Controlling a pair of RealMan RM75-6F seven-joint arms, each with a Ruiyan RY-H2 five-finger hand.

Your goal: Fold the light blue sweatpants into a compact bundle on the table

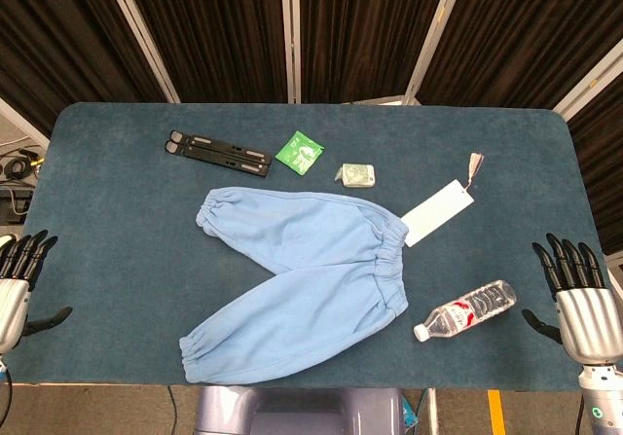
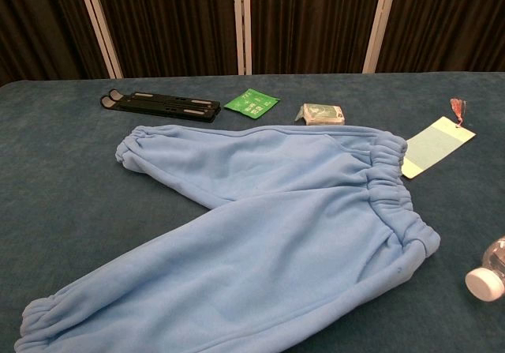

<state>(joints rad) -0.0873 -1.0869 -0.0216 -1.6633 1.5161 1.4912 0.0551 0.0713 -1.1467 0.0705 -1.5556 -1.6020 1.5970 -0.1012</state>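
The head camera looks steeply down over the whole desk [image 1: 117,221]. The chest camera sits low at the near edge, facing the far curtains [image 2: 316,21], closer in. Both share the sweatpants [image 1: 302,270] in the desk's middle.

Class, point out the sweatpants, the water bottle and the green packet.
sweatpants [image 1: 302,270], head view, where the legs meet
water bottle [image 1: 467,310], head view, on its label
green packet [image 2: 251,103], chest view, its middle

It looked like a robot test room, not a home; a big table [image 1: 117,260] had a dark blue cloth on it; black curtains [image 1: 224,26] with white poles [image 1: 290,31] hung all around; wires [image 1: 15,167] lay on the floor beside the table.
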